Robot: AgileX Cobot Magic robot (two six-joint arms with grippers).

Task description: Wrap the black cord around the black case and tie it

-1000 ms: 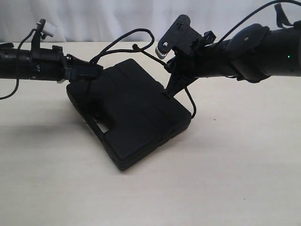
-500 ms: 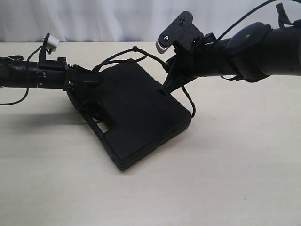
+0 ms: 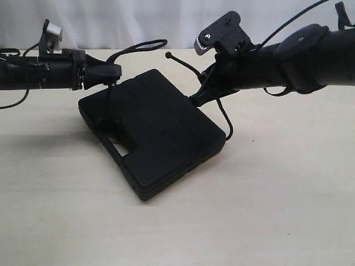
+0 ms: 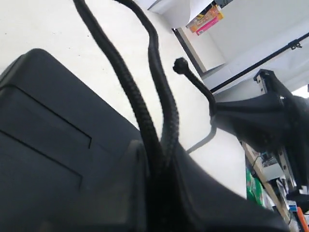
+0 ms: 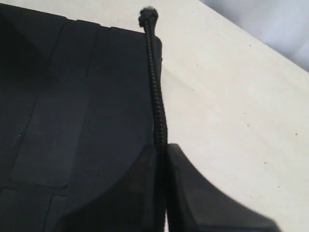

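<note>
The black case (image 3: 155, 130) lies flat on the table with its handle slot towards the front left. My left gripper (image 3: 115, 71) hovers over the case's back left corner, shut on two strands of the black cord (image 4: 140, 106), which rise from the jaws as a loop (image 3: 141, 45). Above the case's back right edge my right gripper (image 3: 194, 101) is shut on the cord (image 5: 155, 82) just below its knotted tip (image 3: 168, 55). From that gripper another stretch of cord (image 3: 226, 119) hangs down past the case's right side. In the left wrist view the case (image 4: 43, 140) lies under the jaws.
The case sits on a pale wooden table (image 3: 277, 194). A white curtain (image 3: 138, 19) hangs along the table's far edge. Thick arm cables (image 3: 288, 22) loop above the right arm.
My left gripper dipped towards the case's corner, then rose and levelled, lifting the cord loop. The right gripper stayed almost in place, and the knotted tip now stands clear of the loop.
</note>
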